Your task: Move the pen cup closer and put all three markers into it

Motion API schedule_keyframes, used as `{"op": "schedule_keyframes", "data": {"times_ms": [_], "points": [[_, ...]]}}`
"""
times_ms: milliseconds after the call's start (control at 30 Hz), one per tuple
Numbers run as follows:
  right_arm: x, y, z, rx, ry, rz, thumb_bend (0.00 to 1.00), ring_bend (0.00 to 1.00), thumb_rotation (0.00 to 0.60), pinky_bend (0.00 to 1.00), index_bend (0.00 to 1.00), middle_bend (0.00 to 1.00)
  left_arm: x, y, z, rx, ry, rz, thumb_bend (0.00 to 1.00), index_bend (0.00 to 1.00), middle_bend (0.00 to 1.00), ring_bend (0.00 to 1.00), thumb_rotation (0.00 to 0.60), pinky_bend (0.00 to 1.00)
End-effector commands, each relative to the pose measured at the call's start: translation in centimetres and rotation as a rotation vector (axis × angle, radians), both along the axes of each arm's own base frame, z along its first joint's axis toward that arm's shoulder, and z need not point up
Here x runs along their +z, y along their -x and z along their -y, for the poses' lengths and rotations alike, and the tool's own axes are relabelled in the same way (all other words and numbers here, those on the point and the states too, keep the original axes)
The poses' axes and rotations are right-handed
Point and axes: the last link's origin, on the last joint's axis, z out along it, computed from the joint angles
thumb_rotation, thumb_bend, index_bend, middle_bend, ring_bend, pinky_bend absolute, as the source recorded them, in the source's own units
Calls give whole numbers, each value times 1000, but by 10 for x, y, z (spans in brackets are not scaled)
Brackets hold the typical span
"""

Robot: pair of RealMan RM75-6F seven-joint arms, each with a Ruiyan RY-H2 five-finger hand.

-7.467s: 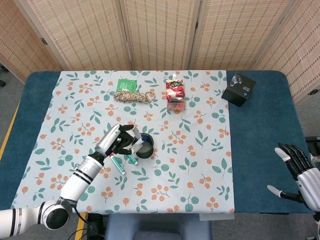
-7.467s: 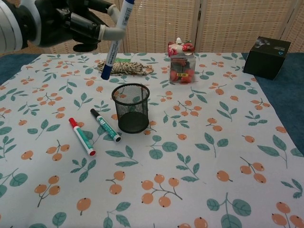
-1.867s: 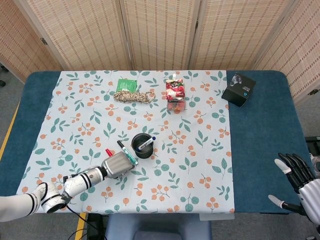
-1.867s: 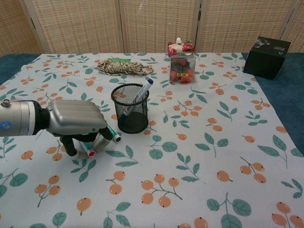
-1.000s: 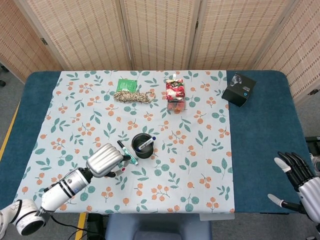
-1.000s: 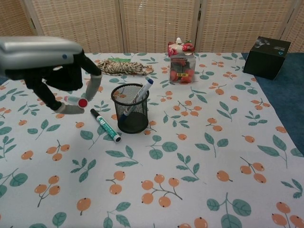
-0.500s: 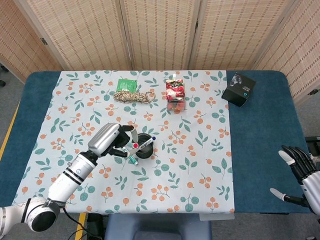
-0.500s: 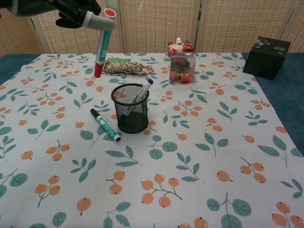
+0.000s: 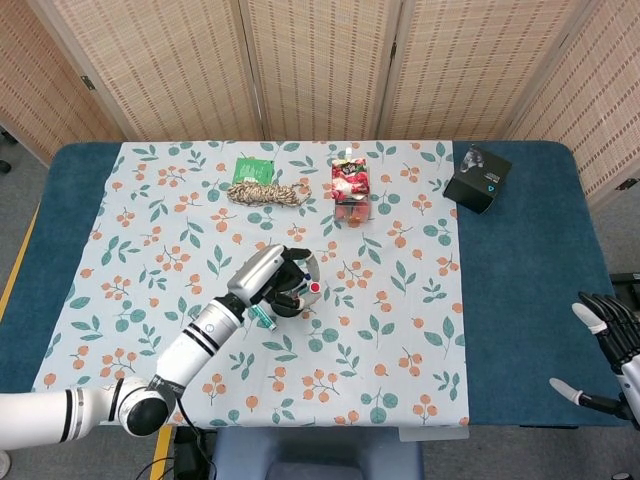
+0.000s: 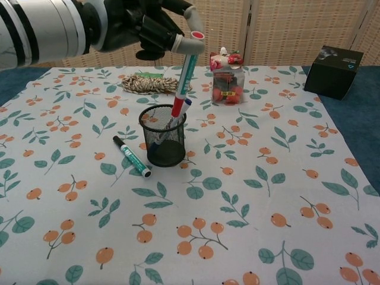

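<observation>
Left hand [image 10: 139,24] fingers [image 10: 189,13] pinch the red-capped marker [image 10: 184,77] near its top end, upper left of the chest view. Marker hangs slightly tilted, red cap down, tip right at the rim of the pen cup [image 10: 162,135], beside the blue marker [image 10: 172,122] that already leans inside it. Can't tell if the red tip has crossed below the rim.

Head view: same hand [image 9: 275,280] sits directly over the cup [image 9: 290,303], centre-left of frame, mostly covering it.

Pen cup: black mesh, upright on the floral cloth [image 10: 249,196], left of centre in the chest view. Black-capped marker [image 10: 132,157] lies flat on the cloth just left of the cup, not touching it.

Right hand [image 9: 612,352] at the lower right edge of the head view, fingers spread, holding nothing, fingers over the bench's blue right end.

Further back: rope bundle [image 10: 155,85], clear snack box [image 10: 225,80], black box [image 10: 334,71] at upper right on the blue bench surface.
</observation>
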Motion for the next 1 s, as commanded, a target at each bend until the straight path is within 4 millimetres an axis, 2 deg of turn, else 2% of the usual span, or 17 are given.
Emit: {"op": "schedule_keyframes", "data": {"times_ms": [33, 267, 633, 667, 733, 800, 867, 900, 1000], "points": [[1, 1, -2, -2, 5, 0, 49, 0, 600, 0, 0, 0, -10, 4, -5, -10, 7, -8, 354, 636, 1000, 948, 600, 929], [-1, 0, -5, -3, 9, -11, 49, 0, 600, 0, 0, 0, -11, 15, -13, 3, 6, 7, 353, 637, 1000, 947, 600, 929], [-6, -2, -5, -3, 8, -31, 49, 0, 600, 0, 0, 0, -18, 47, -27, 43, 11, -3, 353, 635, 1000, 947, 600, 929], [-6, -2, -5, -4, 7, -31, 49, 0, 600, 0, 0, 0, -20, 51, -27, 43, 17, -16, 353, 615, 1000, 948, 600, 929], [-7, -2, -4, -5, 7, -33, 49, 0, 600, 0, 0, 0, -23, 58, -26, 33, 29, -51, 325, 492, 1000, 946, 600, 928], [-8, -2, -5, -6, 6, -34, 48, 0, 600, 0, 0, 0, -27, 64, -23, 21, 47, -83, 263, 313, 993, 937, 600, 927], [-8, -3, -5, -5, 5, -37, 48, 0, 600, 0, 0, 0, -29, 67, -21, 11, 57, -91, 227, 203, 982, 931, 600, 924], [-8, -3, -5, -5, 6, -38, 48, 0, 600, 0, 0, 0, -29, 67, -20, 4, 59, -94, 212, 154, 978, 930, 600, 924], [-8, -3, -6, -3, 8, -40, 49, 0, 600, 0, 0, 0, -29, 68, -17, -15, 62, -94, 195, 89, 974, 929, 600, 923]]}}
